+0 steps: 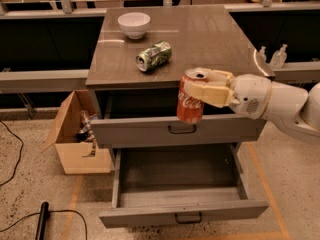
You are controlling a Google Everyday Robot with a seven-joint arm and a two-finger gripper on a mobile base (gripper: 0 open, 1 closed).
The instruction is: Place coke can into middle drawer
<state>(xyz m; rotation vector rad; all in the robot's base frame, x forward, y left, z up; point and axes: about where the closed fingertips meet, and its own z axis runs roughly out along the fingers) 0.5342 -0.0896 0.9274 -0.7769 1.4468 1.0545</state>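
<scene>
The red coke can [189, 104] is upright in my gripper [196, 87], whose cream fingers [206, 94] are shut around its upper half. The can hangs in front of the tabletop's front edge, over the upper grey drawer [145, 132], which is open a little. The middle drawer [182, 213] below is pulled far out and its grey inside shows nothing in it. The can is above and behind the middle drawer's open space. My white arm reaches in from the right.
A green-and-white can [154, 55] lies on its side on the grey tabletop [210, 34], with a white bowl [133, 24] behind it. An open cardboard box [75, 151] stands on the floor at the left. A black cable [42, 219] lies at the lower left. Small bottles [277, 56] stand at the right.
</scene>
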